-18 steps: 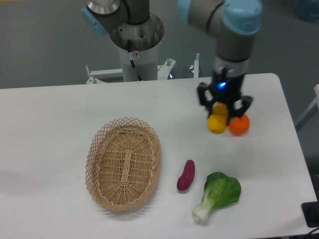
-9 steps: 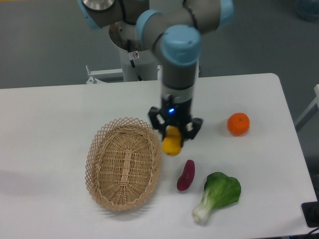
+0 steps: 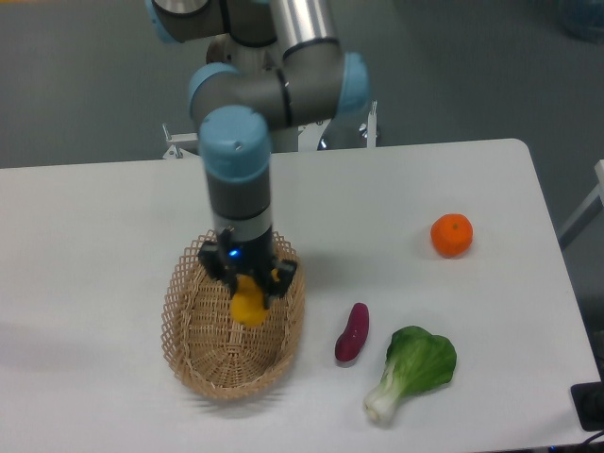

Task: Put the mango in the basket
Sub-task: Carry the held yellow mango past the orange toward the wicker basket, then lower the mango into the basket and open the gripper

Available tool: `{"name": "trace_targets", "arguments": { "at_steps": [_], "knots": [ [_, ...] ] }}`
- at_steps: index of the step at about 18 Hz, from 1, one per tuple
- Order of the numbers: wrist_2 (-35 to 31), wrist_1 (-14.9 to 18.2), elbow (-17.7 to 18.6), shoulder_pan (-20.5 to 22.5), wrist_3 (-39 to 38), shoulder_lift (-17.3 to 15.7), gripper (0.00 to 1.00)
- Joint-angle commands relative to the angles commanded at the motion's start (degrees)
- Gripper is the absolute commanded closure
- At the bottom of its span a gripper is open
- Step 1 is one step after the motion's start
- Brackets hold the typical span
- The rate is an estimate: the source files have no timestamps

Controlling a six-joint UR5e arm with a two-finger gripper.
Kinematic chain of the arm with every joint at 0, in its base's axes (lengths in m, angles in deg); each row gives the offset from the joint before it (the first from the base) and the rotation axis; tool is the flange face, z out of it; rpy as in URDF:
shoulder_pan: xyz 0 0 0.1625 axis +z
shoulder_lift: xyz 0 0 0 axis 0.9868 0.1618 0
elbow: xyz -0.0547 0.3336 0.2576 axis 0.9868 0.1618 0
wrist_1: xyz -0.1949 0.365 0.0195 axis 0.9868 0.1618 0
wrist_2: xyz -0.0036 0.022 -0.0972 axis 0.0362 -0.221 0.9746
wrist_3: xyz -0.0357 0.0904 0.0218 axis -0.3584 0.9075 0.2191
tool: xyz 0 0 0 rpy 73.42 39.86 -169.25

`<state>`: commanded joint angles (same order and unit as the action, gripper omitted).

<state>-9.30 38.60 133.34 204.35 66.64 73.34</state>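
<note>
Claw (image 3: 250, 291) is over the basket (image 3: 193, 354), left of frame centre, pinching the mango (image 3: 249, 307) between its fingers. Mango hangs inside the basket's outline, over the upper right part of the bowl; can't tell if it touches the weave. Arm comes down from the top of the frame, blue light on at the wrist. On the white worktop (image 3: 94, 226): orange (image 3: 451, 235) at right, purple sweet potato (image 3: 352, 332) just right of the basket, bok choy (image 3: 413, 369) at lower right, near the sweet potato.
</note>
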Motion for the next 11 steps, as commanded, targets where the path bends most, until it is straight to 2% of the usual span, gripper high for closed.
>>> {"name": "trace_targets", "arguments": {
  "at_steps": [6, 11],
  "knots": [
    [-5.27, -0.79, 1.32, -3.51, 1.58, 3.96, 0.46],
    [-5.54, -1.05, 1.14, -3.87, 1.67, 4.58, 0.44]
  ]
}}
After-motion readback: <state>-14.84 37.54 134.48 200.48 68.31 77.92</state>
